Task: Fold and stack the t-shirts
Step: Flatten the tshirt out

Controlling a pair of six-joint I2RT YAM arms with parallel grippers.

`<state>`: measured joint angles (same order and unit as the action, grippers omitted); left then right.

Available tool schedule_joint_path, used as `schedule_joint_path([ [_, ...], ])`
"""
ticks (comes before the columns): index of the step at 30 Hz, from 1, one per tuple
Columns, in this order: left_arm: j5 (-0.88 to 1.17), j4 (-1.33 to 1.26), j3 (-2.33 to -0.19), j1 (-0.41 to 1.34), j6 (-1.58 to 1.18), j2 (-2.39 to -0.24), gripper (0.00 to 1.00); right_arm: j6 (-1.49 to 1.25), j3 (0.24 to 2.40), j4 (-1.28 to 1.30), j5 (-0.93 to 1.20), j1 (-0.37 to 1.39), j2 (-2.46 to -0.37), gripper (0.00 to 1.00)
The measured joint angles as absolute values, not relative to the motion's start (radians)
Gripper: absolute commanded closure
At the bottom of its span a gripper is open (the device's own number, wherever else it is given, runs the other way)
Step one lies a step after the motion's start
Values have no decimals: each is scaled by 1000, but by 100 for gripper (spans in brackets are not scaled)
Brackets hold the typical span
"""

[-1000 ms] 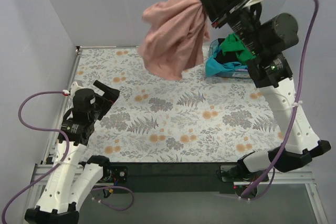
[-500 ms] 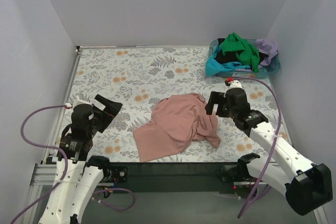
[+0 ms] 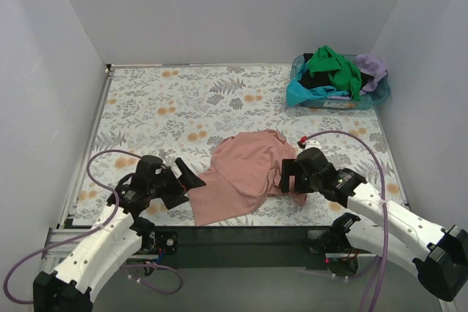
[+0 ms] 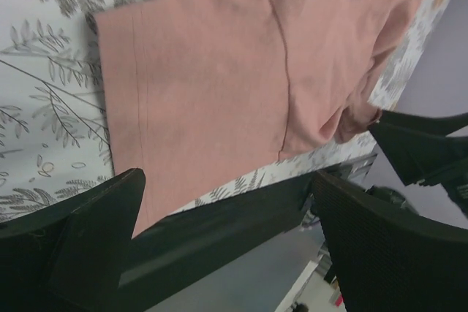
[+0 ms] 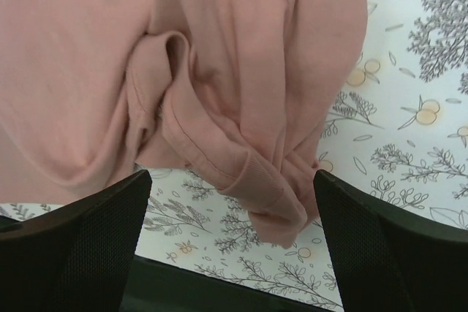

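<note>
A dusty pink t-shirt (image 3: pixel 245 173) lies crumpled on the floral table near its front edge. My left gripper (image 3: pixel 186 186) is open at the shirt's left hem, low over the table and apart from the cloth. The left wrist view shows the flat pink hem (image 4: pixel 212 85) ahead of the open left gripper (image 4: pixel 230 231). My right gripper (image 3: pixel 285 177) is open at the shirt's right side. In the right wrist view a bunched sleeve (image 5: pixel 270 188) lies between and just ahead of the wide fingers of the right gripper (image 5: pixel 230 202), ungripped. Green (image 3: pixel 333 67), black (image 3: pixel 318 80), turquoise (image 3: pixel 298 94) and lilac (image 3: pixel 373 67) t-shirts are heaped at the back right.
The heaped shirts sit in a blue plastic basket (image 3: pixel 382 97) in the far right corner. White walls close in the left, back and right sides. The table's black front edge (image 3: pixel 241 235) runs just below the pink shirt.
The right gripper held the pink shirt high in the air, then let it go; the shirt now lies on the table. Both arms have come down to the shirt's sides.
</note>
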<state>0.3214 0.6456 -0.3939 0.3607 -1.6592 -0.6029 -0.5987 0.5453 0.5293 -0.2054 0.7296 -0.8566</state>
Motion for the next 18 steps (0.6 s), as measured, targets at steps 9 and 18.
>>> schedule_joint_path([
  [9, 215, 664, -440, 640, -1771, -984, 8, -633, 492, 568, -205, 741, -851, 6],
  [18, 123, 772, -493, 773, -1848, -1051, 8, -652, 492, 568, -221, 741, -850, 26],
])
